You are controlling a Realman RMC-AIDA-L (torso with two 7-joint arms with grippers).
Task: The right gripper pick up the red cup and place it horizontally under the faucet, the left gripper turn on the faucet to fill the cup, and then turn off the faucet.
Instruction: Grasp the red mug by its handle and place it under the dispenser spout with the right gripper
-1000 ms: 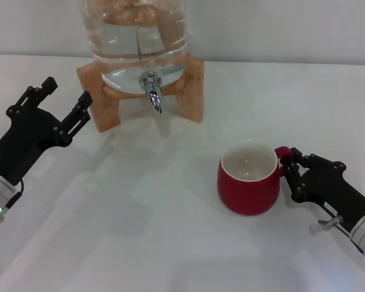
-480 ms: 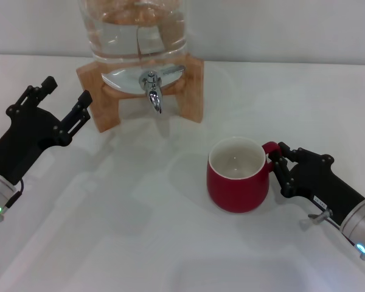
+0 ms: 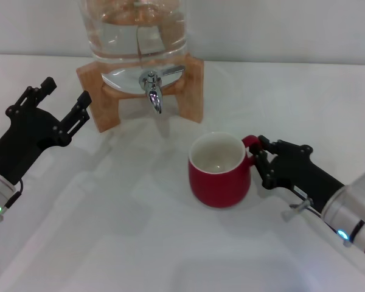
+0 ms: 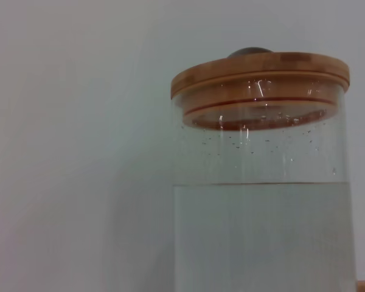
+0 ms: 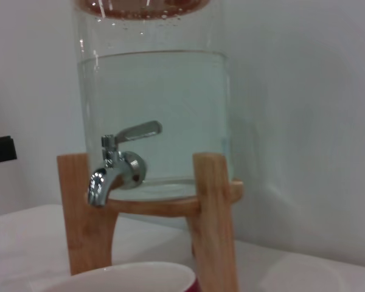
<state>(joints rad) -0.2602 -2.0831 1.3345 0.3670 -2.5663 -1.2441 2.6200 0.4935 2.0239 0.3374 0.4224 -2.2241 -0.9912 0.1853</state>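
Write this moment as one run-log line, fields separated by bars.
right gripper: shut on red cup handle | cup: upright, short of faucet | left gripper: open, beside wooden stand

No readable text, label, brand, number or sign shows anywhere in these views.
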